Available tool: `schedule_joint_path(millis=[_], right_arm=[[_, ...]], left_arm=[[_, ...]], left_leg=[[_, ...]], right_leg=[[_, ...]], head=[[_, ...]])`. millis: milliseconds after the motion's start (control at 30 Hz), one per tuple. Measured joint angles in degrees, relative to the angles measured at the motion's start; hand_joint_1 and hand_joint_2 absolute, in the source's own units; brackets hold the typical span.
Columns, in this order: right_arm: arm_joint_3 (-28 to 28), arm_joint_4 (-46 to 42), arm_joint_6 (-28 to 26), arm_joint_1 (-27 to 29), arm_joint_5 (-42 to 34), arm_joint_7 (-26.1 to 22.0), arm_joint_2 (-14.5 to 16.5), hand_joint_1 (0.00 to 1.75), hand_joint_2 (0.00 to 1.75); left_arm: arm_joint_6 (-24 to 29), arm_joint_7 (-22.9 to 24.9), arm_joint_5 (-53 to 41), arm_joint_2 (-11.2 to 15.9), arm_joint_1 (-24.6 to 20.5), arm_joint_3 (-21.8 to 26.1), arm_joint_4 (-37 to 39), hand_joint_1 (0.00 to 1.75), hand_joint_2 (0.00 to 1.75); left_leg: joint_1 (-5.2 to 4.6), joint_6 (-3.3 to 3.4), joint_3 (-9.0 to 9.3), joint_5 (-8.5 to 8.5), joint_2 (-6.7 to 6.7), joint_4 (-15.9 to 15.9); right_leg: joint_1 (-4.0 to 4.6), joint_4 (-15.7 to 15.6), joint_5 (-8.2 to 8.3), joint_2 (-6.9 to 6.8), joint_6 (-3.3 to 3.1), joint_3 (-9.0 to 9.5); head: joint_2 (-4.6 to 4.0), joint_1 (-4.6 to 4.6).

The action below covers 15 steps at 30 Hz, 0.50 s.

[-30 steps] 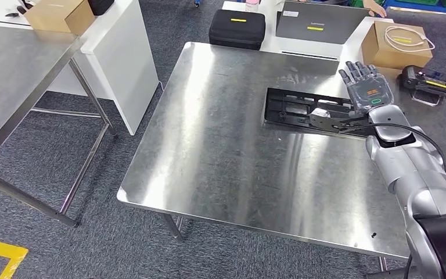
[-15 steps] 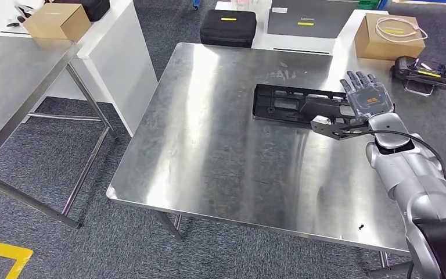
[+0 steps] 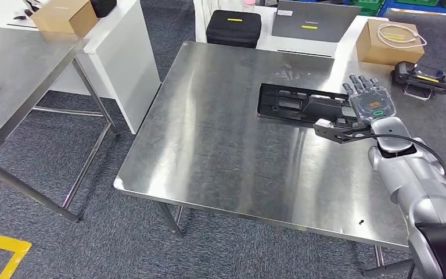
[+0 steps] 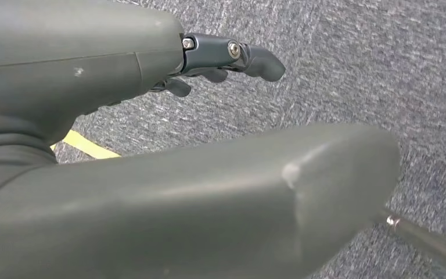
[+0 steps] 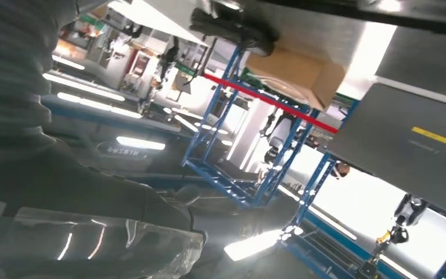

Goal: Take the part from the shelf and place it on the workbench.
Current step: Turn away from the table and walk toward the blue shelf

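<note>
The part (image 3: 298, 104), a long flat black plastic frame, lies flat on the steel workbench (image 3: 226, 145), toward its far right. My right hand (image 3: 369, 106) hovers at the part's right end with its fingers stretched out toward the far side and its wrist camera's bracket reaching left along the part's near edge. It holds nothing. In the left wrist view my left hand (image 4: 151, 133) hangs over grey carpet, fingers (image 4: 232, 55) loosely extended and apart from the thumb, with nothing in it.
At the far edge stand a black case (image 3: 234, 28), a grey laptop (image 3: 315, 20), a cardboard box (image 3: 392, 40) with a white cable and a black device (image 3: 421, 78). A second steel table (image 3: 11, 75) and a white cabinet (image 3: 122, 52) stand to the left.
The whole picture has shifted, so the camera moved. My right hand has drawn back a little toward me; its wrist camera's bracket, earlier over the part, now lies by the part's near edge.
</note>
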Motion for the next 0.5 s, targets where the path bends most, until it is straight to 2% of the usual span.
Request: schedule_joint_path(millis=[33, 67, 100, 133, 167, 200, 233, 267, 300, 333, 367, 400, 433, 467, 500], right_arm=[[-0.1, 0.0, 0.0, 0.0, 0.0, 0.0, -0.1, 0.00, 1.75], [-0.1, 0.0, 0.0, 0.2, 0.0, 0.0, -0.2, 0.00, 1.75], [-0.1, 0.1, 0.0, 0.4, 0.0, 0.0, -0.3, 0.00, 1.75], [-0.1, 0.1, 0.0, 0.5, 0.0, 0.0, -0.3, 0.00, 1.75], [-0.1, 0.1, 0.0, 0.6, 0.0, 0.0, -0.3, 0.00, 1.75], [-0.2, 0.1, 0.0, 0.6, 0.0, 0.0, -0.3, 0.00, 1.75], [-0.2, 0.1, 0.0, 0.5, 0.0, 0.0, -0.3, 0.00, 1.75], [-0.2, 0.1, -0.1, 0.5, 0.0, 0.0, -0.4, 0.00, 1.75], [-0.3, 0.1, -0.1, 0.6, -0.1, 0.0, -0.4, 0.00, 1.75], [-0.3, 0.1, -0.1, 0.6, -0.1, 0.0, -0.5, 0.00, 1.75], [-0.4, 0.1, -0.1, 0.8, -0.1, 0.0, -0.5, 0.00, 1.75], [-0.4, 0.1, -0.1, 0.9, -0.1, 0.0, -0.5, 0.00, 1.75], [-0.5, 0.1, -0.2, 1.0, -0.1, 0.0, -0.5, 0.00, 1.75], [-0.5, 0.1, -0.2, 1.1, -0.1, 0.0, -0.4, 0.00, 1.75], [-0.5, 0.1, -0.2, 1.2, -0.2, 0.0, -0.4, 0.00, 1.75]], left_arm=[[0.0, 0.0, 0.0, 0.0, 0.0, 0.0, 0.0, 0.00, 0.00], [0.0, 0.0, 0.0, 0.0, 0.0, 0.0, 0.0, 0.00, 0.00], [0.0, 0.0, 0.0, -0.1, 0.0, 0.0, 0.0, 0.00, 0.00], [-0.1, 0.0, 0.0, -0.1, 0.0, 0.0, 0.0, 0.00, 0.00], [-0.1, 0.0, 0.0, -0.2, 0.0, 0.0, 0.0, 0.00, 0.00], [-0.2, 0.0, 0.0, -0.2, 0.0, 0.0, 0.0, 0.00, 0.00], [-0.2, 0.0, -0.1, -0.2, 0.0, 0.0, 0.0, 0.00, 0.00], [-0.3, -0.1, -0.1, -0.3, 0.0, 0.0, 0.0, 0.00, 0.00], [-0.3, -0.1, -0.1, -0.2, 0.0, 0.0, 0.0, 0.00, 0.00], [-0.4, -0.2, -0.1, -0.2, 0.0, 0.0, 0.0, 0.00, 0.00], [-0.5, -0.2, -0.2, -0.2, 0.0, 0.0, 0.0, 0.00, 0.00], [-0.6, -0.3, -0.2, -0.2, 0.1, 0.0, 0.0, 0.00, 0.00], [-0.7, -0.3, -0.2, -0.1, 0.1, 0.0, 0.0, 0.00, 0.00], [-0.7, -0.3, -0.2, -0.1, 0.2, 0.0, 0.0, 0.00, 0.00], [-0.7, -0.4, -0.2, 0.0, 0.2, 0.0, 0.0, 0.00, 0.00]], left_leg=[[0.00, 0.03, -0.55, 0.45, -0.05, -0.1], [-0.01, -0.13, -1.11, 0.81, -0.05, -0.1], [0.00, -0.30, -1.68, 1.22, -0.05, 0.0], [0.02, -0.51, -2.28, 1.65, -0.05, 0.0], [0.07, -0.79, -2.85, 2.07, -0.05, 0.1], [0.12, -1.08, -3.37, 2.46, -0.05, 0.2], [0.07, -1.41, -3.97, 2.80, -0.06, 0.5], [0.01, -1.75, -4.44, 3.16, -0.06, 0.7], [-0.10, -2.05, -4.80, 3.49, -0.12, 1.0], [-0.20, -2.30, -5.12, 3.86, -0.21, 1.2], [-0.23, -2.53, -5.31, 4.26, -0.32, 1.3], [-0.20, -2.74, -5.61, 4.38, -0.41, 1.5], [-0.11, -3.05, -6.09, 3.62, -0.43, 2.1], [0.04, -3.43, -6.77, 1.82, -0.42, 3.5], [0.26, -3.84, -7.66, -0.91, -0.39, 6.1]], right_leg=[[-0.05, 3.9, -2.09, 0.01, -0.19, -1.44], [-0.15, 7.3, -3.52, 0.02, -0.05, -2.56], [-0.31, 9.3, -4.20, 0.02, 0.34, -2.96], [-0.46, 9.4, -4.00, 0.01, 0.96, -2.34], [-0.67, 7.3, -3.01, -0.02, 1.73, -0.54], [-0.94, 3.7, -1.79, -0.06, 2.46, 2.01], [-1.09, -0.8, -1.03, -0.06, 2.93, 5.08], [-1.01, -4.2, -0.49, 0.08, 2.91, 7.28], [-0.86, -6.2, -0.37, 0.20, 2.62, 8.52], [-0.61, -7.1, -0.42, 0.34, 2.22, 8.95], [-0.50, -6.8, -0.10, 0.42, 1.71, 8.43], [-0.84, -6.7, 0.16, 0.33, 1.28, 8.08], [-1.12, -6.6, 0.55, 0.26, 0.63, 7.62], [-1.39, -6.6, 1.07, 0.16, -0.19, 7.11], [-1.55, -6.6, 1.63, 0.08, -0.90, 6.56]], head=[[0.00, 0.09], [0.00, 0.14], [0.00, 0.16], [0.00, 0.19], [0.00, 0.21], [0.00, 0.22], [0.00, 0.27], [0.00, 0.21], [0.00, 0.25], [0.00, 0.23], [0.00, 0.17], [0.00, 0.23], [0.00, 0.15], [0.00, 0.12], [0.00, 0.09]])
